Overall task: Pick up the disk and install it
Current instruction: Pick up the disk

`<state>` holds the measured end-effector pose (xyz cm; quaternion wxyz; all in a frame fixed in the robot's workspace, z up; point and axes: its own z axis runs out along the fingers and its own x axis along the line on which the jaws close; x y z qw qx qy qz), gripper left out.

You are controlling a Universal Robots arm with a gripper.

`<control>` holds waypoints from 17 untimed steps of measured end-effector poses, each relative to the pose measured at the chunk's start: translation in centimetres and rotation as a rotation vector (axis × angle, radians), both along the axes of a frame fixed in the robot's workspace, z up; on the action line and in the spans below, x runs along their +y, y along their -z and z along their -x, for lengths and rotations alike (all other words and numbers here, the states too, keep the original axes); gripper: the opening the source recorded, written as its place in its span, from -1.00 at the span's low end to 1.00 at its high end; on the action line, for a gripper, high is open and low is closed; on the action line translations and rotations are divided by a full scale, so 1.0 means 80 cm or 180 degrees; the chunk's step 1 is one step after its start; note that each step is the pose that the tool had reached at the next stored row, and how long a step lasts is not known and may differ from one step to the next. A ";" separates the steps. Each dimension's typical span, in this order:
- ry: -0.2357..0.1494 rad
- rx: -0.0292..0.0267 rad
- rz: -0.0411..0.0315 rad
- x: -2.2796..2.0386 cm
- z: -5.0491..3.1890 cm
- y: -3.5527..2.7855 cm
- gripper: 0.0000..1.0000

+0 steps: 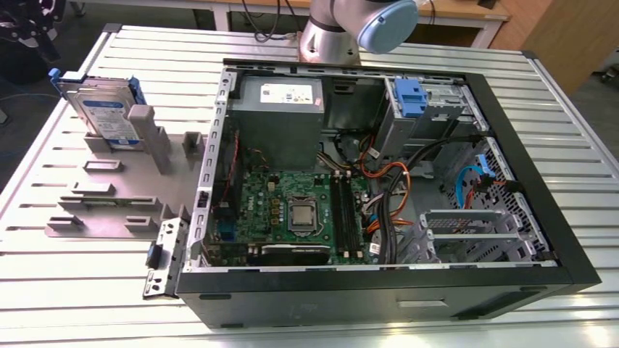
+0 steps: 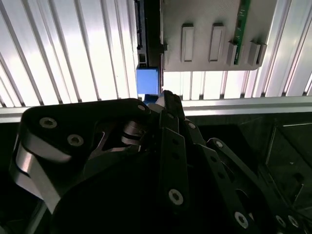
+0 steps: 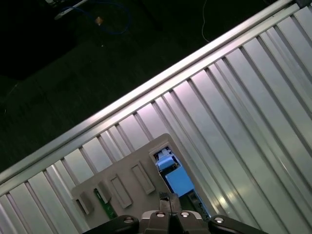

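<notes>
The disk point(image 1: 101, 109) stands upright in a grey holder point(image 1: 142, 125) at the exterior view's upper left. The gripper point(image 3: 165, 197) hangs near its blue tab point(image 3: 178, 180), fingers pressed together and holding nothing. Lowered like that, it would likely knock the disk rather than grip it.

Exterior view: high and off to one side, angled down over the whole table point(image 1: 145, 51). The open case point(image 1: 367, 297) is central; the holder point(image 1: 106, 181) with the disk point(image 1: 101, 112) is at the exterior view's left. Both wrist views: close, looking down past the gripper point(image 3: 167, 196) onto the slats. All three share the holder, the disk's blue end and the slats.
</notes>
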<state>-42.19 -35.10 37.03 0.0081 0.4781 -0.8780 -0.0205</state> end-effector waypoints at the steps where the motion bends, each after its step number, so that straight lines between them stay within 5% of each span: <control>1: -0.0020 0.0000 0.0000 0.0000 0.000 0.0000 -0.79; 17: -0.0340 0.0000 0.0000 0.0000 0.000 0.0000 -0.79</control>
